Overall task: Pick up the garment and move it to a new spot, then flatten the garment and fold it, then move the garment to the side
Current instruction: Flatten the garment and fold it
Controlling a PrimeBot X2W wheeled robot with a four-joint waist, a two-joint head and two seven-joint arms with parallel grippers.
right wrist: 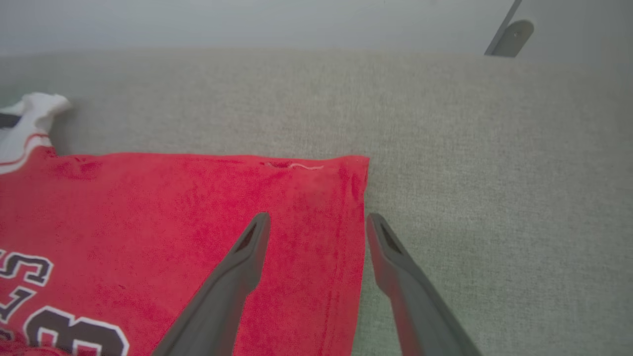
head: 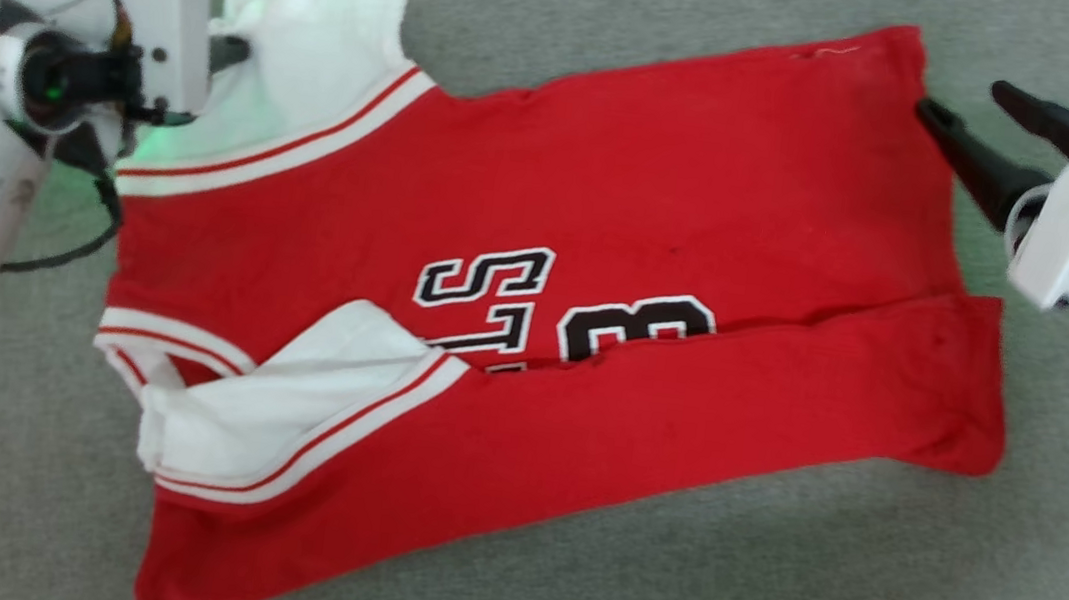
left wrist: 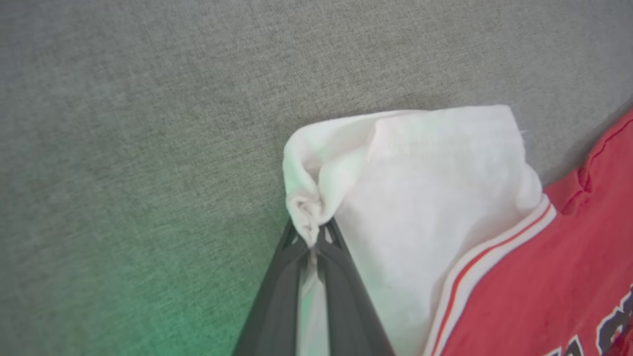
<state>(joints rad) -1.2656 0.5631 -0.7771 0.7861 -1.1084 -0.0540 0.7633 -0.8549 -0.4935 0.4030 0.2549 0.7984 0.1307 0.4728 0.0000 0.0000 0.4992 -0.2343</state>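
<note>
1. Left gripper is clamped on the bunched tip of a white sleeve at the garment's far-left corner, fingers pressed together with cloth between them.
2. Garment lies spread on the grey fabric surface, sleeve end to the left and hem to the right, slightly tilted.
3. Second white sleeve lies folded onto the garment's near-left part.
4. Near long side of the garment is folded over its middle and covers part of the black print; "LS" and "3" are readable.
5. Right gripper is spread wide at the garment's far-right hem corner. One finger is over the red cloth, the other is past the hem over the surface. It grips nothing; contact with the cloth is unclear.
</note>
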